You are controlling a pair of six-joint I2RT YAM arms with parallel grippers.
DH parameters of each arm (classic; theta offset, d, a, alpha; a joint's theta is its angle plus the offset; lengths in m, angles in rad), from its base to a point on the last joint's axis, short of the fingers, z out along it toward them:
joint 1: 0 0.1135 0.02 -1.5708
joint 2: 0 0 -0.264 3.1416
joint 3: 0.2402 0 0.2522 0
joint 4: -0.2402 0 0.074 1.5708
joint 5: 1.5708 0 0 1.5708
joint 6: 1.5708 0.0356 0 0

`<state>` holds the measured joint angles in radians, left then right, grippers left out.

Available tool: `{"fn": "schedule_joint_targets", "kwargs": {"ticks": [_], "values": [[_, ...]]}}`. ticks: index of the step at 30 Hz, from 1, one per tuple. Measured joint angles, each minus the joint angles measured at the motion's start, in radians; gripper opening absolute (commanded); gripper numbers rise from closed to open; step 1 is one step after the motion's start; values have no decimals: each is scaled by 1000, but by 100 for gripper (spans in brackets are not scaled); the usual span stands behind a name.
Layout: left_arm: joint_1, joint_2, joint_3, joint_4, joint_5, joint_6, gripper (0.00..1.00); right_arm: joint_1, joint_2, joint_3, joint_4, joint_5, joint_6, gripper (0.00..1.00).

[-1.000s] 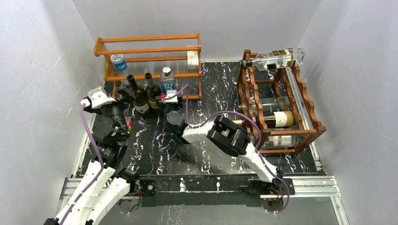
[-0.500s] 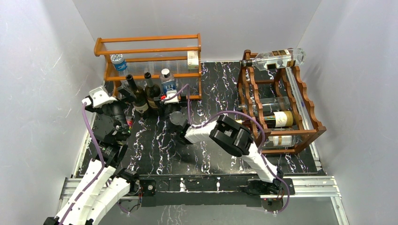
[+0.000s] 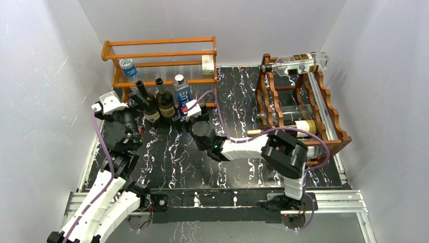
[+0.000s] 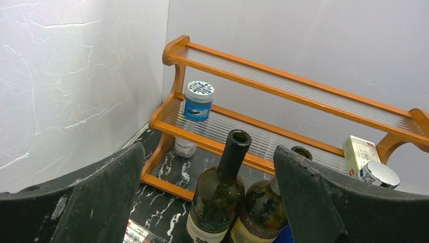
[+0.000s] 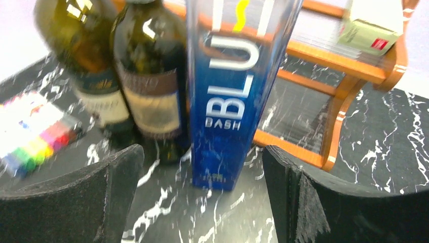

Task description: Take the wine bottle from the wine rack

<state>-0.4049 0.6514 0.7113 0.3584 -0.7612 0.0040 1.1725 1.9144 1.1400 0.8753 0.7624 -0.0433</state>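
The dark reddish-brown wine rack [image 3: 331, 119] stands at the right of the table. A wine bottle [image 3: 297, 127] with a cream label lies on a middle tier, and a clear bottle [image 3: 299, 63] lies across the top. My right gripper [image 3: 191, 114] is far from the rack, at the left. It is open, with a tall blue bottle [image 5: 232, 91] standing upright just ahead between its fingers [image 5: 76, 202], apart from them. My left gripper [image 4: 210, 157] is open to the left of two upright dark wine bottles [image 4: 220, 197] [image 4: 260, 215].
A lighter orange shelf [image 3: 162, 50] at the back left holds a blue-lidded jar [image 3: 128, 67] and a small box [image 3: 207, 63]. A pack of coloured markers [image 5: 35, 131] lies on the marble-patterned tabletop [image 3: 227, 96] by the dark bottles. A second clear bottle [image 3: 292, 109] lies in the rack.
My right gripper has opened, let go of the blue bottle and drawn back a little; its elbow has swung right, in front of the rack. The left arm has barely shifted.
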Motion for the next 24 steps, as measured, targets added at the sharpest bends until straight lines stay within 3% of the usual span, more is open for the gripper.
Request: {"fn": "schedule_joint_targets", "kwargs": {"ticks": [5, 14, 24], "values": [[0, 13, 0, -1, 8, -4, 98, 3, -159, -101, -221, -119, 40, 98], [0, 40, 0, -23, 14, -13, 98, 6, -481, -119, -582, -186, 36, 98], [-18, 59, 0, -38, 14, -23, 98, -28, -645, 67, -954, -134, -79, 98]]}}
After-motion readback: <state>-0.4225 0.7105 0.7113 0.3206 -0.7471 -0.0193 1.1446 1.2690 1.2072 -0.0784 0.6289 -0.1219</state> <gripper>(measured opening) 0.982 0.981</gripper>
